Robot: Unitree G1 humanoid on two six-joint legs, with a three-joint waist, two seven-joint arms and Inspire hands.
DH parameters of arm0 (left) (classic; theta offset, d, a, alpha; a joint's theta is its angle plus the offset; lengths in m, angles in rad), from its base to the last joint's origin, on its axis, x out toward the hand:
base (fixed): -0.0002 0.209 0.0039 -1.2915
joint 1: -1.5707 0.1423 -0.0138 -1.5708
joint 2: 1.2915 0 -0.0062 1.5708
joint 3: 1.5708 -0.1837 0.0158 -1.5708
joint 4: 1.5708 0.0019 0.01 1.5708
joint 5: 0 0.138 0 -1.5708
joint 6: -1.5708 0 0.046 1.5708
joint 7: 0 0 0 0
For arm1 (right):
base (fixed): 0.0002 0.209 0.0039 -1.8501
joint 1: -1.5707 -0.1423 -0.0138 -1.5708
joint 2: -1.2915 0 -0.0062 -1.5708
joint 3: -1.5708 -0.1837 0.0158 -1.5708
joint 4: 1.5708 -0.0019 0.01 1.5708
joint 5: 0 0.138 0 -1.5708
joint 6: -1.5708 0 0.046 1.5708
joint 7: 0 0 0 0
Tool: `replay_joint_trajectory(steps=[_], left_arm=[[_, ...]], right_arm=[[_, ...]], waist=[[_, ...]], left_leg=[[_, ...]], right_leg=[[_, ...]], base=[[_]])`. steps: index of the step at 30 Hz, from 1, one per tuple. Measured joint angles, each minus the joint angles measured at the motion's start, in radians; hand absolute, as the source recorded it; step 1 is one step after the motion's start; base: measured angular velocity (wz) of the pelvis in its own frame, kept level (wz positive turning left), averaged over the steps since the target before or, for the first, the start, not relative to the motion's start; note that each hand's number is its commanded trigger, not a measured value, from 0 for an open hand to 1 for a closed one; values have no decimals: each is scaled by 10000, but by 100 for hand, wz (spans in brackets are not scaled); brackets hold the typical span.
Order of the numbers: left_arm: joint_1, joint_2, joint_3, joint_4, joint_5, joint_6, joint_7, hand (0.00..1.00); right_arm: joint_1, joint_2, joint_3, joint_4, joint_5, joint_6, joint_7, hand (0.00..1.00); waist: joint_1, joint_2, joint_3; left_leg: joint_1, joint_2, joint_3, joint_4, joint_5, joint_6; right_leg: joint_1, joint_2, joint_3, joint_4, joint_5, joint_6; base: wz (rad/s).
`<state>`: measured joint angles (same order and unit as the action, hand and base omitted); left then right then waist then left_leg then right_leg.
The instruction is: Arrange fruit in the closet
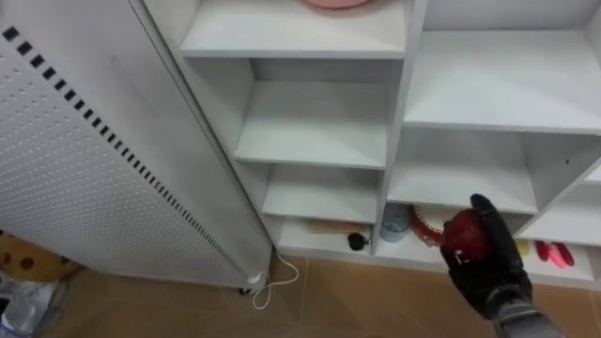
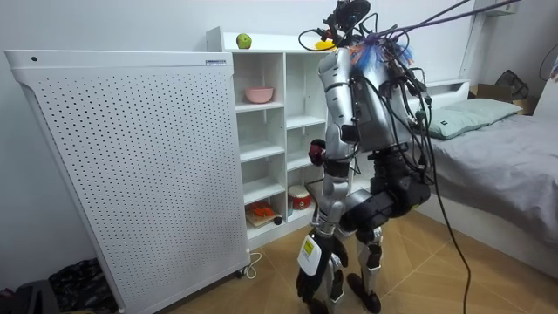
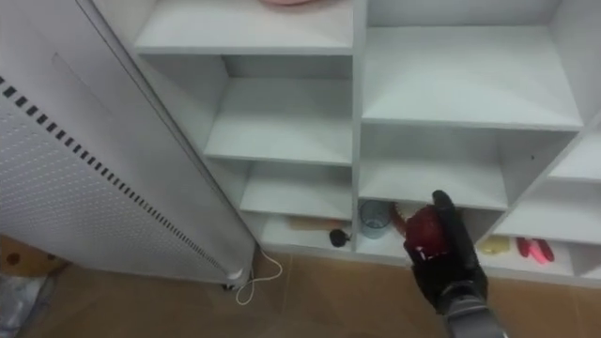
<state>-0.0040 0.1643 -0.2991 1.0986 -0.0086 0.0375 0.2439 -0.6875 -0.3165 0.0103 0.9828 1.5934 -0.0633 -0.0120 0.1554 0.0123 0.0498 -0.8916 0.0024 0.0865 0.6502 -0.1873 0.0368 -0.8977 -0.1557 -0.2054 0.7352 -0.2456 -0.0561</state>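
Right robot hand (image 1: 490, 272) comes in from the lower right of the left eye view, curled round a red apple (image 1: 465, 237). It holds the fruit in front of the white closet's (image 1: 402, 103) lowest middle compartment, where a blue cup (image 1: 395, 222) and a red drum (image 1: 427, 225) stand.

In the right eye view, a white perforated panel (image 3: 66, 178) stands at the closet's left.

In the room view, the robot stands with bent knees facing the closet. Its left robot hand (image 2: 314, 277) hangs low by its legs, and a green apple (image 2: 243, 41) lies on the closet's top.
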Motion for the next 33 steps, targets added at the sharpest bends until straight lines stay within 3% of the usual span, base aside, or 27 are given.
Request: replay_joint_trajectory(steps=[9,16,21,22,23,33], left_arm=[[101,451,-176,-268,-298,-17,-26,0],[149,688,-215,-748,-270,28,-83,0],[212,840,-337,-996,-272,156,-83,0],[213,862,-352,-1003,-270,187,-83,0],[219,869,-356,-1003,-266,202,-83,0],[843,875,-178,-1454,-175,303,-61,0]], right_arm=[[-499,-380,-759,-3,505,3,95,100],[-1101,-1027,-838,-7,502,-6,-415,100],[-1333,-1182,-837,-6,505,-5,-625,100],[-1353,-1211,-837,-7,486,-6,-668,29],[-1359,-1220,-839,-6,455,-6,-701,0],[-1654,-1560,-1145,-7,58,-108,-1948,0]], waist=[[176,-58,7],[150,-49,0],[166,-46,-2],[169,-38,-6],[167,-38,-7],[173,-57,-20]], left_leg=[[-422,-146,-46,509,-88,20],[-846,-150,-42,999,-238,84],[-914,-149,-45,1061,-231,96],[-926,-149,-45,1061,-230,98],[-929,-152,-44,1061,-229,99],[-1117,-317,-65,1080,-232,111]], right_leg=[[-397,-165,-23,590,-260,-12],[-728,-326,-8,1155,-478,44],[-752,-362,-108,1188,-468,44],[-752,-352,-133,1186,-468,43],[-753,-353,-135,1188,-469,43],[-983,-481,-169,1383,-597,20]], base=[[9],[7],[2],[4],[4],[4]])
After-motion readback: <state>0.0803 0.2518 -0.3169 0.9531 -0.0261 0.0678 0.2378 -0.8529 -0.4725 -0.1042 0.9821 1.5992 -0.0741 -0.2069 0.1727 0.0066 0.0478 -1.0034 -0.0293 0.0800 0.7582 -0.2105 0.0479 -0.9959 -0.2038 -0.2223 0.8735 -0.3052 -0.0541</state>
